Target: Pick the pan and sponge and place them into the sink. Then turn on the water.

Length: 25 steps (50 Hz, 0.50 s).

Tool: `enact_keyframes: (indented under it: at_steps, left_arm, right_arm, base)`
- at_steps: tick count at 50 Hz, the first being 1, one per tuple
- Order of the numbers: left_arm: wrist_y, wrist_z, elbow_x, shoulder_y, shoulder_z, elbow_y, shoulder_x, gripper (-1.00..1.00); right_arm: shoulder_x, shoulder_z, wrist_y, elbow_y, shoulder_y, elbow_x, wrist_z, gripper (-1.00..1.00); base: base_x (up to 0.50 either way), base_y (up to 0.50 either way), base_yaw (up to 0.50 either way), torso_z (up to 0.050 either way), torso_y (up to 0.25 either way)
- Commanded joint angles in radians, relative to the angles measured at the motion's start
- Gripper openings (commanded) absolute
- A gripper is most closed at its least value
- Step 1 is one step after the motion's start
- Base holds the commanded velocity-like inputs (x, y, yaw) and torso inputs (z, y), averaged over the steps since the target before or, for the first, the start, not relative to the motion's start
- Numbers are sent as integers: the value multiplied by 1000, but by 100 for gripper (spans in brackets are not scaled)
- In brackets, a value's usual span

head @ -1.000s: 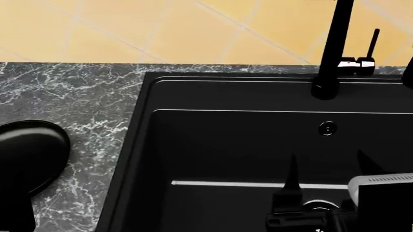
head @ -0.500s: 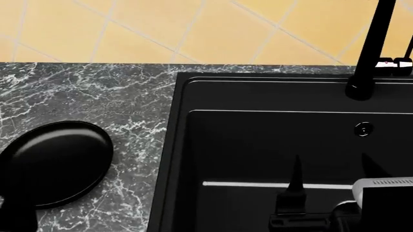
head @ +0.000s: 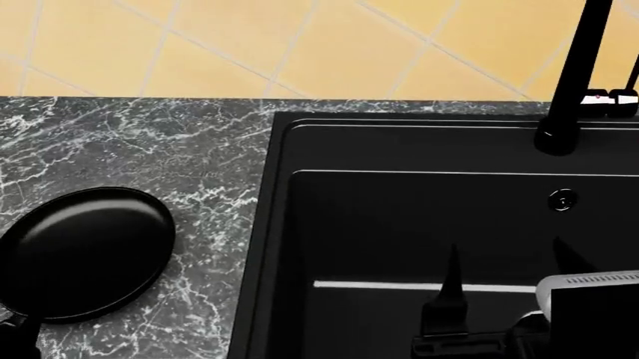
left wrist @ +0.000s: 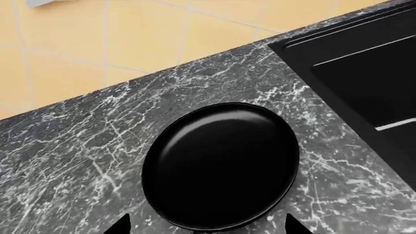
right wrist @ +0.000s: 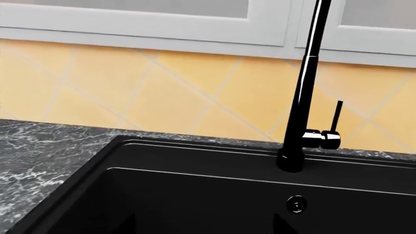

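The pan lies flat on the dark marbled table, to the left of the sink and well apart from its rim, with a strip of bare stone between them. The left arm is the nearer one by far: in the left wrist view the pan fills the middle of the picture, and the two dark tips of the left fingers show at the edge of the frame, one on each side of the pan's near rim — apart, with nothing between them yet. So the left gripper appears to hang just short of the pan, with the round body lying straight ahead of it. The pan's handle is hard to make out; in the head view a dark stub at the lower left corner may be the handle or part of the left arm, and I cannot tell which, though the handle seems to lie at the pan's near side. The right gripper hangs low over the sink basin, its fingers standing apart and empty, with the faucet behind it at the back rim. No water runs from the faucet, and no sponge shows in any view. Judging from this, the coming move is the left arm's: to draw back and grasp the pan by the handle at its near side, then carry it rightward over the sink's edge.
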Motion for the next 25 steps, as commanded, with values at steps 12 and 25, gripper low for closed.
enact_keyframes:
  at_steps: [12, 25]
  left_arm:
    - [-128, -4, -251, -50, -38, -28, -122, 100]
    - [-87, 211, 33, -38, 49, -97, -108, 100]
  right_arm:
    - [-13, 29, -10, 3, -19, -8, -25, 100]
    - [-12, 31, -4, -7, -14, 4, -20, 100]
  base:
    - [0, 0, 0, 0, 0]
    - [0, 0, 0, 0, 0]
